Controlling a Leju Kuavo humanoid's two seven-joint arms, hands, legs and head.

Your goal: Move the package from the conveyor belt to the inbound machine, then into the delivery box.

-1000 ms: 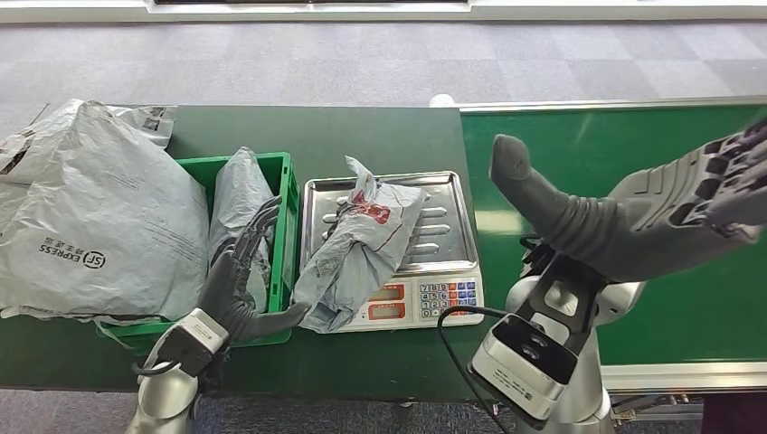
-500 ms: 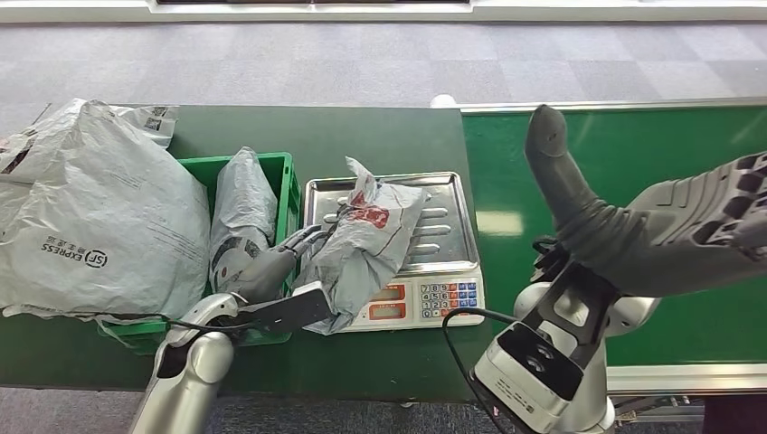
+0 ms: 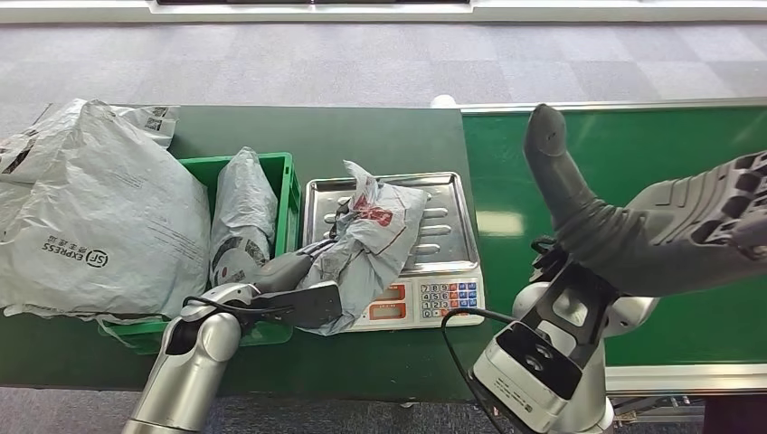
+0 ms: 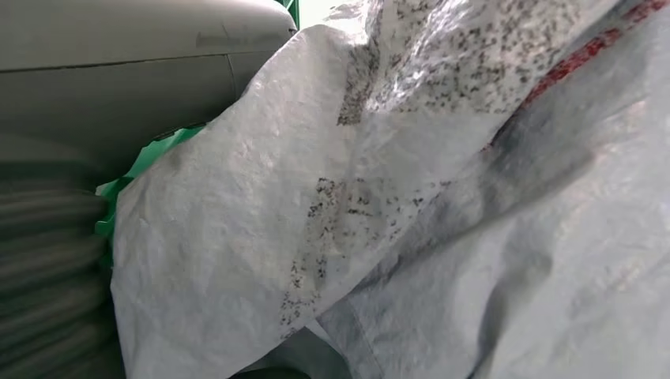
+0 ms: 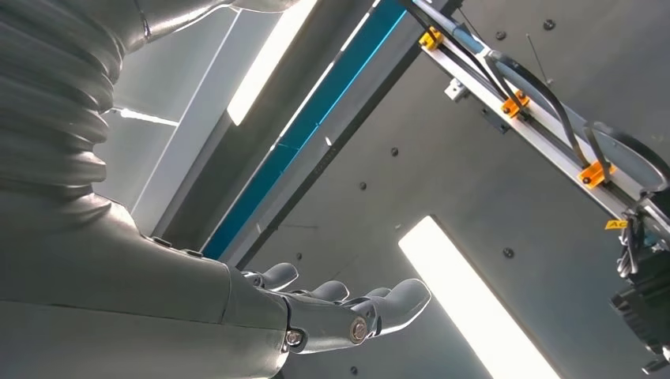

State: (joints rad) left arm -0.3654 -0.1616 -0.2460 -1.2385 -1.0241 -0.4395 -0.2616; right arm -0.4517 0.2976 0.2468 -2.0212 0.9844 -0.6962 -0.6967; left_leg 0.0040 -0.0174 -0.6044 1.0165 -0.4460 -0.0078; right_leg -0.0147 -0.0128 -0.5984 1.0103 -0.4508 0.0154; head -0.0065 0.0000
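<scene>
The package (image 3: 366, 237), a crumpled grey mailer with red print, lies on the steel tray (image 3: 452, 226) of the inbound machine, a scale with a keypad (image 3: 443, 294). Its near end hangs over the tray's front left corner. My left hand (image 3: 294, 282) is at that end, fingers on top and thumb below it. How tightly it holds is hidden. The left wrist view has the package (image 4: 395, 197) right against my thumb (image 4: 142, 79). My right hand (image 3: 669, 226) is raised over the conveyor belt (image 3: 633, 145), open and holding nothing, its fingers (image 5: 332, 304) spread.
The green delivery box (image 3: 282, 176) stands just left of the scale with a grey parcel (image 3: 240, 208) upright in it. A large SF Express bag (image 3: 90, 226) leans over its left side. The right arm's wrist unit (image 3: 534, 357) hangs at the table's front edge.
My left hand has swung right from the green box to the package's near end and now brackets it. My right hand barely moved.
</scene>
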